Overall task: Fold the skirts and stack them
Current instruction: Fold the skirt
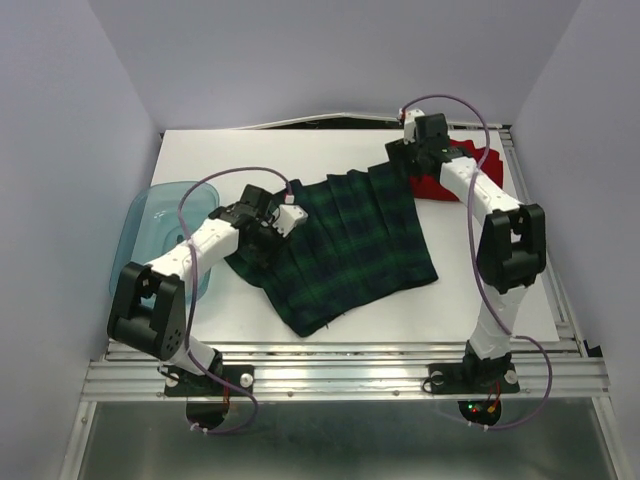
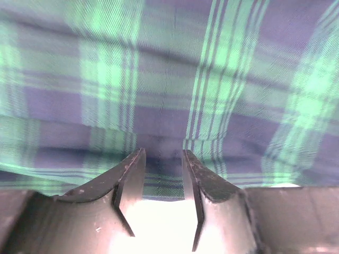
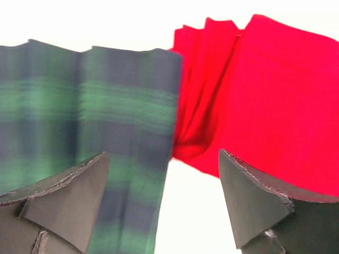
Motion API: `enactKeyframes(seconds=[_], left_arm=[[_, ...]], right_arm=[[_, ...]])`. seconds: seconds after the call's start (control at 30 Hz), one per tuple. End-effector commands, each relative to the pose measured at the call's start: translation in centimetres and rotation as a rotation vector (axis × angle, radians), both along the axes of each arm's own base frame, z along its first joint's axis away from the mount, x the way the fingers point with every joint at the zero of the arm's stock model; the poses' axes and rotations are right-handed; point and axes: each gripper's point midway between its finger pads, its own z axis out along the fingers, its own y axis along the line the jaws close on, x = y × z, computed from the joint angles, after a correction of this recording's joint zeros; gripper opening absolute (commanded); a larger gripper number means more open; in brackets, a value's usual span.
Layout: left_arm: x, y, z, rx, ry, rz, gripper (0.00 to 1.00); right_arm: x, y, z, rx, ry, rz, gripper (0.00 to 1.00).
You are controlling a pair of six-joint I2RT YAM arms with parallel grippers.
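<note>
Far to the left of the plaid skirt: a see-through teal plastic tub [image 1: 150,220], on the left edge of the flat white table [image 1: 250,150].

Next, the left gripper [image 1: 270,232] [image 2: 161,153], just above the left edge of the dark green-and-navy plaid skirt with pleats [image 1: 350,245] [image 2: 169,79] [image 3: 79,106]. Black fingers [image 2: 130,177] close together, with only a thin gap. Nothing held in that gap, the plaid cloth just beyond the tips. Not pinching the cloth. Hard to tell from the wrist view if resting on it.

In the middle of the table: the plaid skirt itself, spread out flat, tilted, wide end toward the far side, narrow end toward the near side.

At the far right corner of the plaid skirt: the right gripper [image 1: 402,160] [image 3: 162,153], opened wide, holding nothing. One finger over the plaid cloth, the other over the red cloth.

Just to the right of the plaid skirt, touching its far corner: the plain bright red cloth skirt [image 1: 480,157] [image 3: 265,106], bunched in soft folds, partly hidden under the right arm in the top view.
</note>
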Motion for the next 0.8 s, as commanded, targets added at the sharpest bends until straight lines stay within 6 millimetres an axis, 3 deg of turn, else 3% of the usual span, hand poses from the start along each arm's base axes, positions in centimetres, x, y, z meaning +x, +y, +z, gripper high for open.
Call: enactKeyframes(seconds=[0.0,0.1,0.2,0.23,0.3,0.4,0.53,0.63,0.77], left_arm=[[1.2,-2.2,5.1,-0.122,-0.067,-0.029,0.45],[1.5,-1.5,4.0,-0.062,-0.056,-0.038,0.45],[1.0,-0.6,1.7,-0.007,-0.02,-0.052,0.41],[1.1,-0.4,1.2,0.003,-0.018,-0.052,0.4],[0.6,0.0,-0.3,0.034,0.018,-0.065,0.38],[-0.8,0.1,-2.1,0.094,0.048,-0.136,0.37],[-4.6,-0.7,-3.9,0.161,0.086,-0.303,0.35],[-8.6,-3.4,-4.8,0.179,0.119,-0.502,0.33],[-11.4,-6.4,-5.0,0.158,0.13,-0.649,0.33]], right_arm=[[-4.2,3.5,7.4,0.153,-0.009,0.158,0.89],[-7.5,5.5,7.5,0.23,0.064,0.264,0.85],[-12.9,8.0,4.2,0.252,0.251,0.385,0.8],[-14.4,8.1,2.3,0.233,0.312,0.398,0.78],[-16.6,8.2,0.4,0.202,0.376,0.42,0.77],[-18.7,6.6,-2.8,0.129,0.456,0.383,0.75],[-19.8,3.7,-5.3,-0.002,0.498,0.316,0.75],[-19.8,0.9,-7.5,-0.118,0.519,0.265,0.74],[-19.8,-0.5,-9.9,-0.146,0.548,0.244,0.74]])
